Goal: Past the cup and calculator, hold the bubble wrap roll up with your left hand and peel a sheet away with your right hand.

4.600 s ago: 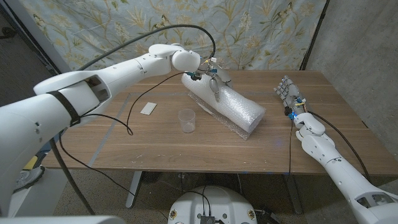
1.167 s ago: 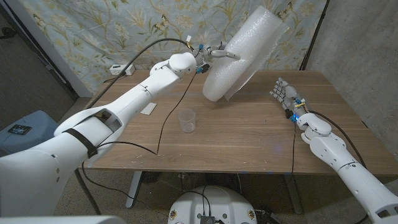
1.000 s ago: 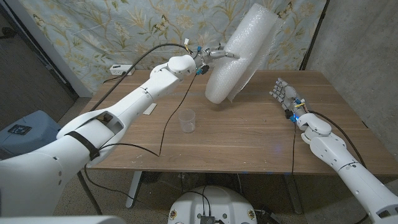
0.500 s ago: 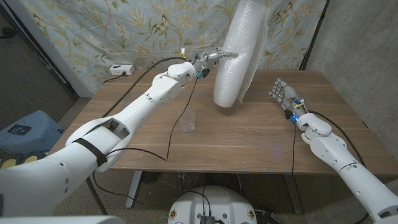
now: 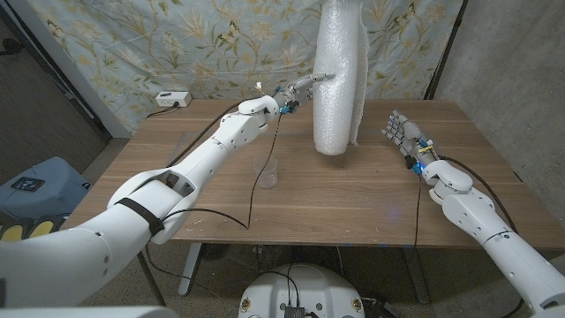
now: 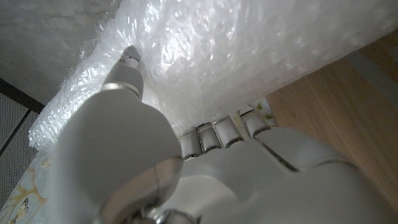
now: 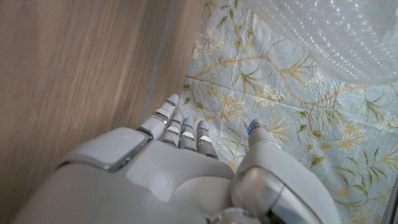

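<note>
Now your left hand [image 5: 305, 84] grips the light, squashy bubble wrap roll [image 5: 342, 75] upright, so bring your open right hand [image 5: 403, 134] to pinch its loose outer edge.

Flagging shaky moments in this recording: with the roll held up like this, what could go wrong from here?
The bubble wrap roll is upright, and the left hand grips it only at one side, so it may tip or slip when pulled. The plastic cup stands near the left arm and could be knocked over. The right hand is open, apart from the roll, and must find the loose edge.
</note>
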`<state>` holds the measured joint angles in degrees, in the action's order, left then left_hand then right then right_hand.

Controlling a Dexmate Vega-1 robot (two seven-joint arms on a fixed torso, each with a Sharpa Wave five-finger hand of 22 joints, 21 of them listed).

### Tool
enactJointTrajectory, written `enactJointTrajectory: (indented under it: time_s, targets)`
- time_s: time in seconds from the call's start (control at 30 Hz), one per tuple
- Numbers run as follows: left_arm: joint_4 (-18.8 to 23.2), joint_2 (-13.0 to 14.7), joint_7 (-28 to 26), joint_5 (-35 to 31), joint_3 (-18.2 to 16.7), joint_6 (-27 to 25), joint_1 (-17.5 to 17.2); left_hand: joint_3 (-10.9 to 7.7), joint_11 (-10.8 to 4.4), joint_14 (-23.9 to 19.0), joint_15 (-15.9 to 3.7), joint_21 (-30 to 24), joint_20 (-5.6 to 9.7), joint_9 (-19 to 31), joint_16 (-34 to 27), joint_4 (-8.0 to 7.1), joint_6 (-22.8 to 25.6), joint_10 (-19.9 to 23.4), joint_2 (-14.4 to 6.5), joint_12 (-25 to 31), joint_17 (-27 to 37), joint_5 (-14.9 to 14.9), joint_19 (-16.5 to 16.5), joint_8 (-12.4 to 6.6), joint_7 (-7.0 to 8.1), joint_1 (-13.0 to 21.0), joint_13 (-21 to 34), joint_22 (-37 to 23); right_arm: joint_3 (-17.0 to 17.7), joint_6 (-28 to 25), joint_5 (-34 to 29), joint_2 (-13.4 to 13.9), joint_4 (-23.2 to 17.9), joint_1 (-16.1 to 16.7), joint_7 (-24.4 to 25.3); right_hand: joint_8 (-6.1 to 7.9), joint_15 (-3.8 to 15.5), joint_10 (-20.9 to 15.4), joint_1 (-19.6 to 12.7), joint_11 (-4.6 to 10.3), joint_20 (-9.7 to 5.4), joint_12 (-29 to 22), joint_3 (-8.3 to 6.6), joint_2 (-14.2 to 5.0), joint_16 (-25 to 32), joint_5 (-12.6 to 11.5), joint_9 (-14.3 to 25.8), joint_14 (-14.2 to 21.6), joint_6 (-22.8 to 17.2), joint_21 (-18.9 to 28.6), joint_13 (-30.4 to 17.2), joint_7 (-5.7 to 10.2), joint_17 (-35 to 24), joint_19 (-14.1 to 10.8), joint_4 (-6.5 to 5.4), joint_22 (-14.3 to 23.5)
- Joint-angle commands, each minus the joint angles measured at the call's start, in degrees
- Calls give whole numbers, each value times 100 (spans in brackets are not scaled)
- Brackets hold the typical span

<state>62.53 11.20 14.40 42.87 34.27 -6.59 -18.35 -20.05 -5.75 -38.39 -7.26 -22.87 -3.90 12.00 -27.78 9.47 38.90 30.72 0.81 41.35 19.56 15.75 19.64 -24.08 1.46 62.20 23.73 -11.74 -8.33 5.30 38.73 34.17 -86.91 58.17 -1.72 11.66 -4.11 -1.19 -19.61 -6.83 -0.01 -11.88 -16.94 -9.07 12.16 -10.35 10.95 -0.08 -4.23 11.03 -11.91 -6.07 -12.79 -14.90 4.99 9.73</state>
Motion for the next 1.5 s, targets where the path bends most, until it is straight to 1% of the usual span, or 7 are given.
enactJointTrajectory:
  time_s: [0.03,0.27,0.4,0.57,0.7,0.97,1.5]
  targets:
    - [-650,-318,403,765,-212,-276,31,-37,-158,28,14,-37,14,607,-29,-35,334,219,-573,-6,21,85,-25,-534,-100,498,771,-8,86,-67,-63,149,-156,91,13,50,-53,-54,5,-65,9,-36,-36,25,29,12,-1,-16,-97,17,-21,-60,0,12,48,19]
    - [-1509,-617,894,1122,-311,-280,214,-43,-164,72,0,-36,24,624,-1,-41,290,174,-587,-39,15,110,-48,-531,-98,497,791,-8,217,-55,-131,280,-362,251,52,82,-91,-124,-28,-102,19,-54,-54,34,31,9,-5,5,-226,17,-12,-112,12,15,84,19]
    - [-1919,-748,1089,1345,-360,-513,330,-44,-176,73,3,-36,40,629,7,-48,291,175,-592,-45,9,119,-56,-536,-88,487,799,-8,301,-90,-153,347,-512,371,84,81,-101,-146,-39,-100,33,-59,-60,38,27,8,-6,3,-242,15,-9,-112,16,21,97,19]
    - [-2134,-802,1155,1492,-363,-775,382,-51,-186,54,-9,-42,65,632,28,-51,298,180,-587,-56,-14,137,-55,-544,-70,474,812,-8,440,-258,-259,546,-844,554,172,95,-155,-213,11,-173,94,-71,-7,151,13,32,-11,-19,-349,0,2,-179,21,67,116,19]
    - [-2129,-768,1142,1572,-350,-1027,381,-49,-178,51,-5,-46,60,630,20,-47,308,196,-592,-59,-6,148,-53,-550,-82,480,821,-7,603,-514,-485,825,-1278,726,334,123,-212,-346,-27,-237,134,-104,-12,186,5,30,-14,-6,-499,2,14,-233,42,78,172,19]
    - [-1942,-609,1015,1623,-303,-1430,376,-51,-152,48,21,-55,39,626,23,-44,295,205,-599,-72,-7,169,-48,-547,-110,482,838,-7,868,-1069,-711,1046,-1897,910,504,135,-311,-509,-110,-351,238,-135,-32,234,27,22,-18,115,-654,13,28,-325,71,59,267,18]
    - [-1518,-356,784,1718,-275,-1997,299,-57,-63,37,93,-69,-34,638,38,-42,274,213,-606,-105,-24,215,-56,-552,-178,475,872,-10,1141,-1469,-866,910,-2360,976,319,97,-409,-527,-155,-427,354,-109,-30,289,18,23,-19,145,-669,9,36,-392,85,73,323,18]
